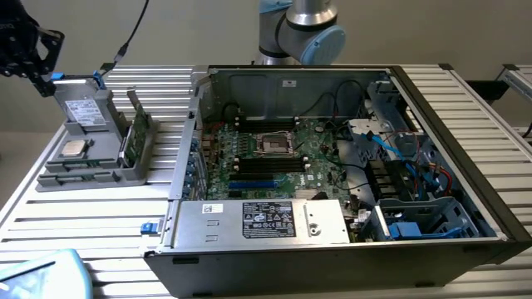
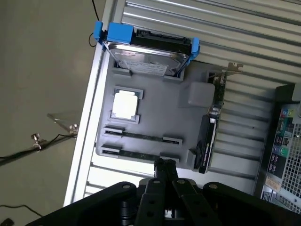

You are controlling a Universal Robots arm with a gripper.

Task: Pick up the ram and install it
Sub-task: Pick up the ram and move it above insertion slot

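Note:
Two thin green ram sticks stand on edge in the grooves of a grey holder (image 2: 164,113). One ram (image 2: 141,136) lies beside the other (image 2: 136,155); in the exterior view they show at the holder's front (image 1: 81,166). My black gripper (image 2: 164,165) is shut with nothing between its fingers, its tips lining up with the nearer ram. In the exterior view the gripper (image 1: 39,84) hangs above the holder's far left corner, apart from it. Inside the open computer case (image 1: 465,156), the motherboard's black slots (image 1: 268,163) lie bare.
The holder also carries a hard drive in a blue bracket (image 2: 146,56), a silver processor (image 2: 124,104) and a broader green card on edge (image 2: 209,136). A silver power supply (image 1: 266,221) fills the case's front. Floor and cables lie beyond the slatted table's edge (image 2: 82,155).

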